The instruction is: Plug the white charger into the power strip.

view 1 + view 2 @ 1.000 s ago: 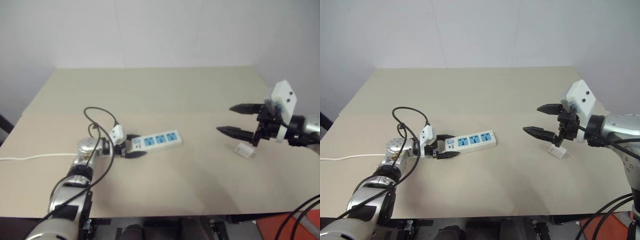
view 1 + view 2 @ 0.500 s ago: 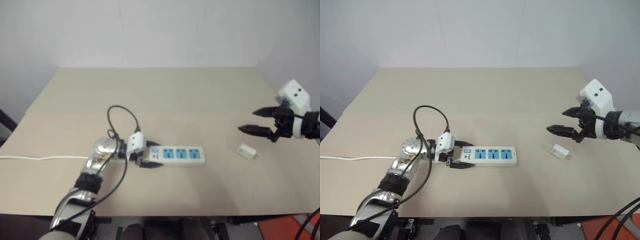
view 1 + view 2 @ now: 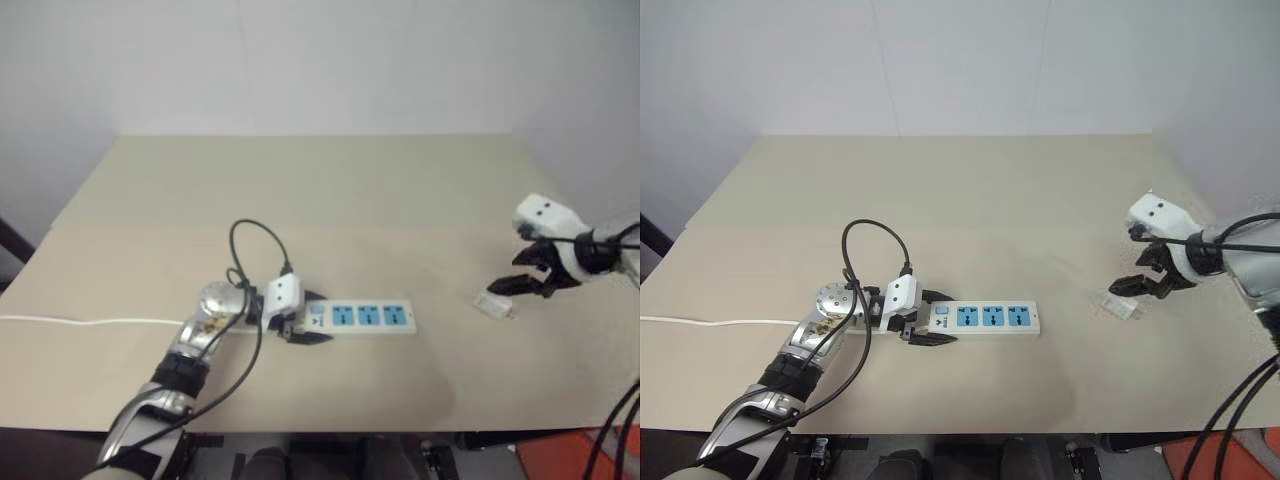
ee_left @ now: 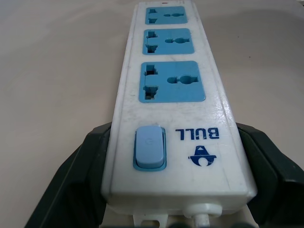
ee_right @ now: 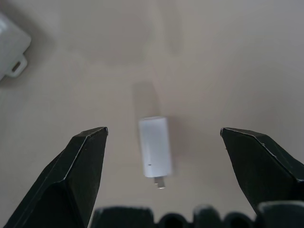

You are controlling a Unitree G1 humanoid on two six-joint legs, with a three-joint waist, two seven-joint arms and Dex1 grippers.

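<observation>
The white charger (image 5: pixel 155 146) lies flat on the table (image 3: pixel 970 190) at the right side, well apart from the power strip (image 3: pixel 985 318), its prongs pointing toward the right gripper (image 5: pixel 164 135), which hangs just above it with jaws spread wide, one finger to each side. The likely trouble is the pinch itself: the charger is small and smooth, so fingers closing off-centre could skate it across the tabletop or twist it, leaving the prongs badly angled for a socket. The left gripper (image 3: pixel 920 322) is clamped on the strip's switch end; a loose hold there would let the strip slide under insertion force.
</observation>
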